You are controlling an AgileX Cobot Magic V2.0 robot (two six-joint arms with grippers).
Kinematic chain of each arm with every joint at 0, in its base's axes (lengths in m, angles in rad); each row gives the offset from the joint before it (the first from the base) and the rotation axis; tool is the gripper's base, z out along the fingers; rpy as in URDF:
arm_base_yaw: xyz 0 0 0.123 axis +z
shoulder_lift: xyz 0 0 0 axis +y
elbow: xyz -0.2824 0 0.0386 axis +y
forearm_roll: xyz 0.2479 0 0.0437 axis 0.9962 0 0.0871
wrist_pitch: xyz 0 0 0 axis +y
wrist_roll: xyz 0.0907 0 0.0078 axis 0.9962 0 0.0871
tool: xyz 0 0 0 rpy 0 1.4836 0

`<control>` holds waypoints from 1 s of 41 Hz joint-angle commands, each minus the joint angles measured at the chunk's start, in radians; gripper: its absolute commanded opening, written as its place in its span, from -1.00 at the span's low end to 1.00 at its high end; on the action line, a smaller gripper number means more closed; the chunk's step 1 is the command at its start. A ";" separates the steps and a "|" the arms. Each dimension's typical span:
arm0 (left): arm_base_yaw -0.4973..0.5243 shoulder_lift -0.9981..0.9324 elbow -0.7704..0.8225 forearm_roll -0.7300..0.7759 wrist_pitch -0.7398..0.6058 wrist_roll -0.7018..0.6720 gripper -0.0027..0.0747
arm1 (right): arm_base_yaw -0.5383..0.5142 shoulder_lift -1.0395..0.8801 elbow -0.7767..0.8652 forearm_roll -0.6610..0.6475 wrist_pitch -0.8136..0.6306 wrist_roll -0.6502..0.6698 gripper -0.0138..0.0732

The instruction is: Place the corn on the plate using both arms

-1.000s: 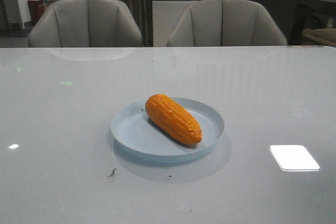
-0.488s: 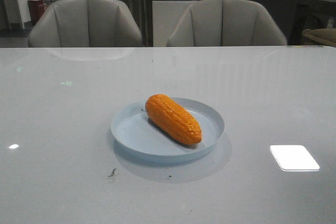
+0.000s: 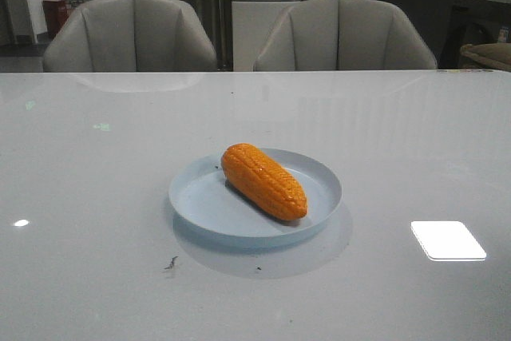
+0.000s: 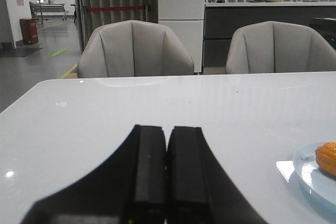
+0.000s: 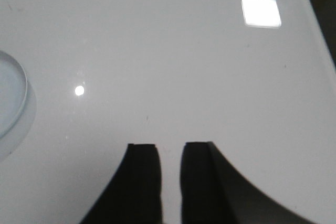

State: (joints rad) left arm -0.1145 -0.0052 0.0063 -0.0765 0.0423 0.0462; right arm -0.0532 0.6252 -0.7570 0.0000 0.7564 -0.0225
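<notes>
The orange corn (image 3: 264,181) lies diagonally across the pale blue plate (image 3: 196,193) at the middle of the white table. Neither gripper shows in the front view. In the left wrist view my left gripper (image 4: 167,129) is shut and empty, its fingers touching, above bare table; the plate (image 4: 307,169) and one end of the corn (image 4: 328,158) show far off to one side. In the right wrist view my right gripper (image 5: 169,148) is empty, its fingers a narrow gap apart, over bare table, with the plate's rim (image 5: 10,95) at the frame's edge.
Two grey chairs (image 3: 132,33) (image 3: 343,33) stand behind the table's far edge. A bright light reflection (image 3: 447,239) lies on the table right of the plate. Small dark specks (image 3: 170,263) lie in front of the plate. The table's edge (image 5: 317,30) shows in the right wrist view.
</notes>
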 commanded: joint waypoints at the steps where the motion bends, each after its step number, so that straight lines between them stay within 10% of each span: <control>1: 0.001 0.002 0.003 -0.006 -0.087 -0.011 -0.70 | 0.019 -0.114 0.098 0.000 -0.250 -0.006 -0.66; 11: 0.001 0.002 0.003 -0.006 -0.087 -0.011 -0.70 | 0.065 -0.412 0.482 0.000 -0.723 -0.006 -0.60; 20: 0.001 0.002 0.003 -0.006 -0.087 -0.011 -0.70 | 0.065 -0.668 0.767 0.025 -0.756 -0.006 -0.60; 41: 0.001 0.005 0.003 -0.006 -0.087 -0.011 -0.70 | 0.085 -0.658 0.770 0.031 -0.662 0.001 -0.60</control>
State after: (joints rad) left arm -0.1145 -0.0052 0.0063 -0.0765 0.0443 0.0462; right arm 0.0285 -0.0095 0.0290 0.0253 0.1699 -0.0205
